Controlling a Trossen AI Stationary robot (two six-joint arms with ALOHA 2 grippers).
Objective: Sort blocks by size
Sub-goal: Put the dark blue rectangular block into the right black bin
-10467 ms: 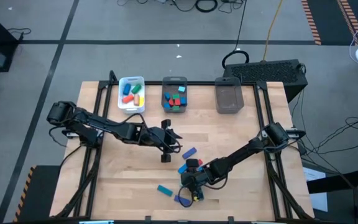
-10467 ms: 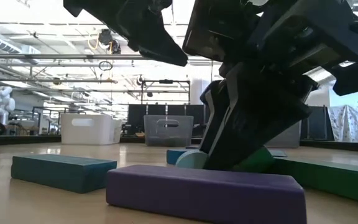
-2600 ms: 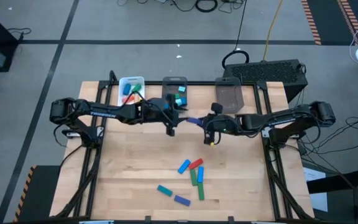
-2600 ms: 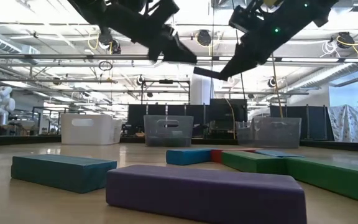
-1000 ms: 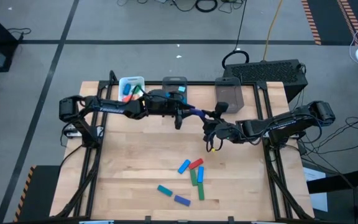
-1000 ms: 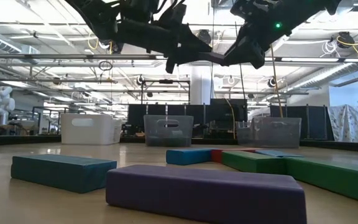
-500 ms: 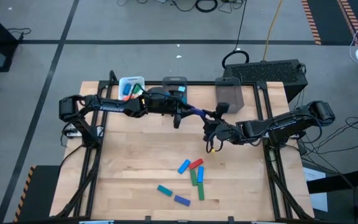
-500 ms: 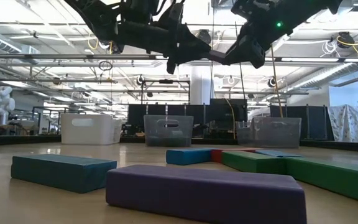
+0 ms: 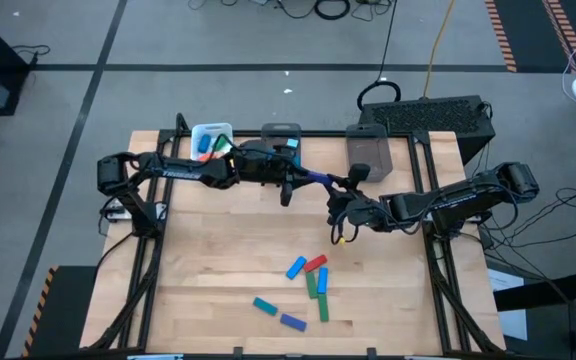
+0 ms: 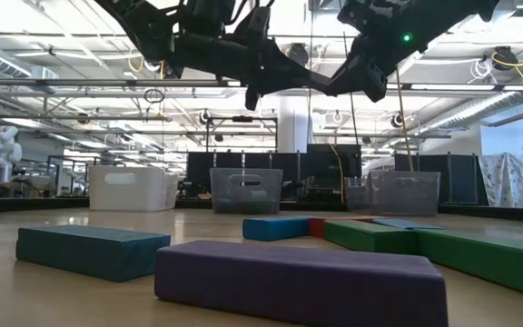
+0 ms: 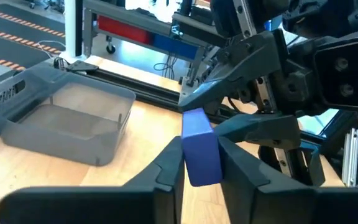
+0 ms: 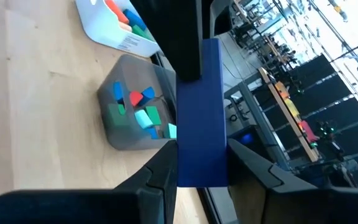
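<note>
Gripped blue bar (image 11: 200,163) with left pincer (image 11: 201,146) and right pincer (image 12: 201,155) alike, just beside middle bin (image 9: 281,130); needed left hold firm before right release.

Three containers in a row along the surface's (image 9: 208,260) far edge: tray (image 9: 211,142) on the left, bin (image 9: 281,140) in the middle, second bin (image 9: 368,155) on the right. Both tools are mid-air just in front of the middle and right bins, left tool (image 9: 306,180) beside right tool (image 9: 334,195). One long block (image 9: 317,180) spans between them, each tool on one end. Loose blocks (image 9: 306,288) lie clustered near the front edge, right of centre and well apart from the containers. More blocks sit in the tray and middle bin.
</note>
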